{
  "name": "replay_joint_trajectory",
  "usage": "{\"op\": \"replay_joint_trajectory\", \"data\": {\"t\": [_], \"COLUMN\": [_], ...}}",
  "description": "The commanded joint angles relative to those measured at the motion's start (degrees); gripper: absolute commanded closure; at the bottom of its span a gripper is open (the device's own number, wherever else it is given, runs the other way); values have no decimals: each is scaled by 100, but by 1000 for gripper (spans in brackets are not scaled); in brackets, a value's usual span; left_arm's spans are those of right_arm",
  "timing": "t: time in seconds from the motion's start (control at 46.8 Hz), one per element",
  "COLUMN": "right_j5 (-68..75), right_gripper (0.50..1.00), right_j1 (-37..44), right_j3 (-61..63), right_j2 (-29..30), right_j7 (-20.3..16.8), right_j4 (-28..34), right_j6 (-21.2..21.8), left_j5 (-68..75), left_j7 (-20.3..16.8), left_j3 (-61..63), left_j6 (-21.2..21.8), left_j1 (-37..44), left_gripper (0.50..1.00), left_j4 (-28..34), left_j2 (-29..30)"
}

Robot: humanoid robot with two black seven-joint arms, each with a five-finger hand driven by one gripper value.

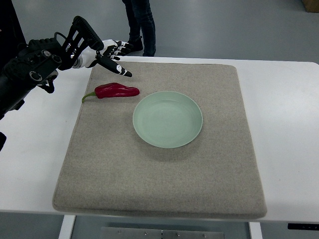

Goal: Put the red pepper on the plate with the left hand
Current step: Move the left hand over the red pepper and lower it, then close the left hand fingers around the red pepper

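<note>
- my left hand (107, 56), black and white with jointed fingers, hangs in the air at the mat's 11 o'clock corner, its arm entering from the picture's left edge.
- the fingers (121, 70) are spread and relaxed, holding nothing; the longest one points toward 4 o'clock, down at the mat.
- the glossy dark red pepper with a curved green stem (116, 90) lies on its side on the mat, just at 6 o'clock from my hand and not touched by it.
- the pepper's stem end points to 9 o'clock and reaches the mat's left edge; its tip points to 3 o'clock.
- the round pale green ceramic plate (167, 119) sits near the middle of the mat, at 4 o'clock from the pepper, close to its tip but apart from it.
- nothing lies on the plate.
- the square grey felt mat (149, 179) covers most of the white table (284, 124), with bare table showing at 9 and 3 o'clock.
- a person's legs in dark trousers and dark shoes (139, 25) stand on the grey floor beyond the table's far edge, at 12 o'clock from my hand.
</note>
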Motion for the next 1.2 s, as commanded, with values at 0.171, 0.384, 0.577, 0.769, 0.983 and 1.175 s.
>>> {"op": "replay_joint_trajectory", "data": {"t": [0.171,0.384,0.577,0.769,0.983,1.175], "right_j5": [-1,-1,-1,-1,-1,-1], "right_gripper": [568,568,568,568,568,568], "right_j1": [0,0,0,0,0,0], "right_j3": [5,5,-4,-4,-4,5], "right_j2": [0,0,0,0,0,0], "right_j7": [0,0,0,0,0,0], "right_j4": [-2,-2,-2,-2,-2,-2], "right_j6": [0,0,0,0,0,0], "left_j5": [1010,1616,1634,1696,2346,2373], "left_j7": [-53,-202,-202,-202,-202,-202], "left_j3": [572,836,828,845,915,924], "left_j6": [-9,44,96,193,571,606], "left_j1": [-186,-248,-274,-195,-186,-195], "left_gripper": [523,525,521,525,527,529], "left_j4": [-1100,-1171,-1162,-1162,-1162,-1171], "left_j2": [563,607,581,563,546,528]}}
